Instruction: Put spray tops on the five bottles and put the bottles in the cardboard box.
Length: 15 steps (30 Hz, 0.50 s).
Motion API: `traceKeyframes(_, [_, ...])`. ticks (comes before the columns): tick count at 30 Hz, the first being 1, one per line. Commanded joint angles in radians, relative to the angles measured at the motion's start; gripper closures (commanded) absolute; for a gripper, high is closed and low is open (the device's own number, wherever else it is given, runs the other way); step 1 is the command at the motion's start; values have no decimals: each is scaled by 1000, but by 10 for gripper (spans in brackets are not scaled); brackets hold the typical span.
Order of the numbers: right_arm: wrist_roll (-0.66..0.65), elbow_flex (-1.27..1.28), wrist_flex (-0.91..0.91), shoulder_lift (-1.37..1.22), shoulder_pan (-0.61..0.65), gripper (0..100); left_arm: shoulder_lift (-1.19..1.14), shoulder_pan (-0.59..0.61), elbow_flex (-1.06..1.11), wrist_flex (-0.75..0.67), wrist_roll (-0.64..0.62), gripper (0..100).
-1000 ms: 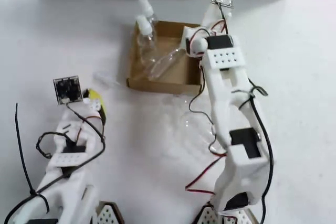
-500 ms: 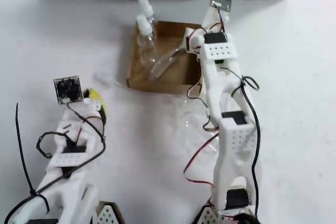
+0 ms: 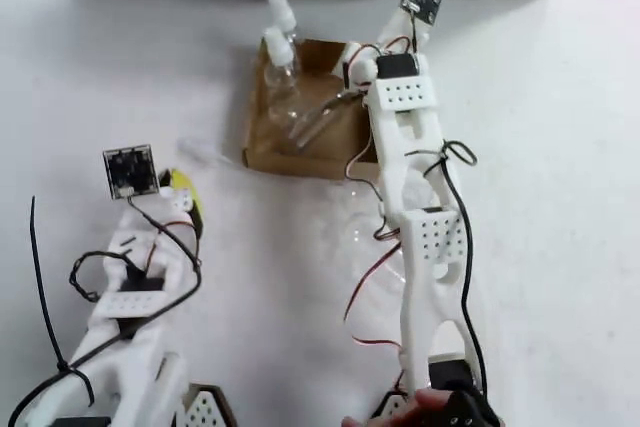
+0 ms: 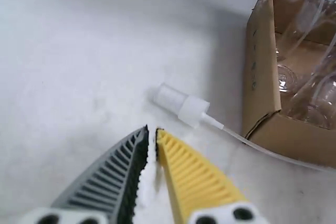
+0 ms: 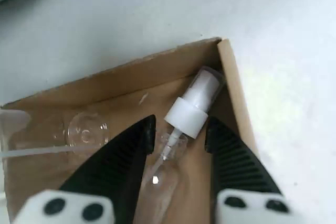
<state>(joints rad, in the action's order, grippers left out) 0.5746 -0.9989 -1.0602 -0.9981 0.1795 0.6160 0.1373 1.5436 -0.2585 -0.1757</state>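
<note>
From above, the cardboard box [image 3: 262,152] sits near the middle of the tabletop's [image 3: 100,67] far edge. Two capped bottles [image 3: 278,62] stand in its far corner on the left arm's side. A third bottle [image 3: 318,115] lies slanted inside, its clear glass hard to trace against the cardboard. The right arm extends over the box, and its wrist covers its fingers. A loose spray top [image 3: 200,154] lies on the tabletop just beside the box, between it and the left arm.

In the left wrist view, the left gripper [image 4: 151,129] has its grey and yellow fingers almost clenched, with nothing in the thin gap. It is near the loose spray top, whose thin tube runs past the box corner and is cut off.

In the right wrist view, the right gripper [image 5: 181,124] is released. Its black fingers are spread on either side of the third bottle's neck, and the bottle's body fades into the cardboard.
</note>
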Motion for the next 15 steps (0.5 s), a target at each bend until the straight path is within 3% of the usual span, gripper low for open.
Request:
traceKeyframes(1, [31,-129,-24,-53,-15,868,36,-15,-8,-31,-6,972])
traceKeyframes(9, [35,-302,-206,-71,-1,868,36,-15,-8,-31,-6,972])
traceKeyframes(15, [63,-307,-214,-76,18,868,36,-13,-6,-31,-6,972])
